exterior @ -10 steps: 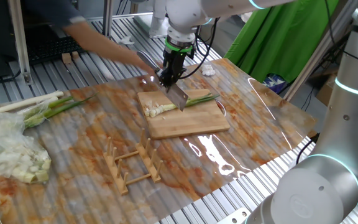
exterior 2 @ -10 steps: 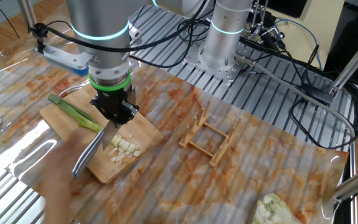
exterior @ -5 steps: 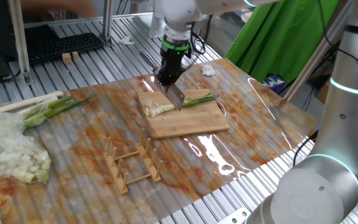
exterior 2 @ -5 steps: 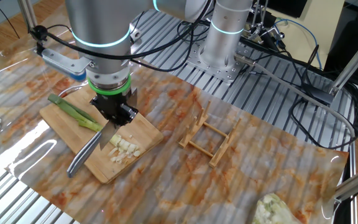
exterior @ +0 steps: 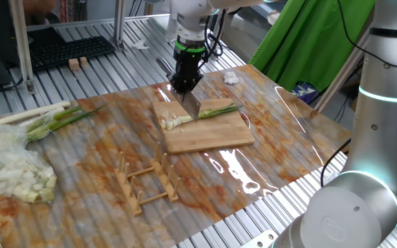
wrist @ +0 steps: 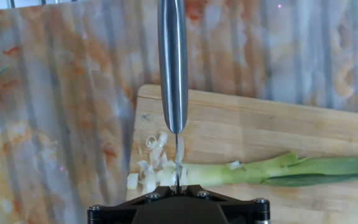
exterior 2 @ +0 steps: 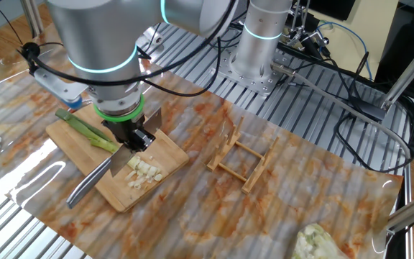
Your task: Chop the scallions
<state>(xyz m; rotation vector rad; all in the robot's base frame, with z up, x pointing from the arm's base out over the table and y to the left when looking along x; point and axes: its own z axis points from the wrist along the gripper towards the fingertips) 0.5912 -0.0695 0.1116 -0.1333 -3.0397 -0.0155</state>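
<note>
One knife (exterior 2: pixel 103 175) sits clamped in the shut gripper (exterior 2: pixel 136 139), blade above the scallions (wrist: pixel 241 172) right below the jaws, cut bits (exterior 2: pixel 144 173) beside it.

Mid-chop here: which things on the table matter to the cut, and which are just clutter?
In use: gripper, knife, scallion stalk, cut bits, cutting board.

Lying about: wooden rack, bundle of whole stalks, bagged pale heap.

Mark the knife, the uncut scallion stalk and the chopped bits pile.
knife (wrist: pixel 173 68): hand view, middle of the steel handle.
scallion stalk (wrist: pixel 241 172): hand view, pale green mid-section.
chopped bits (exterior 2: pixel 144 173): the other fixed view, centre of the pile.
</note>
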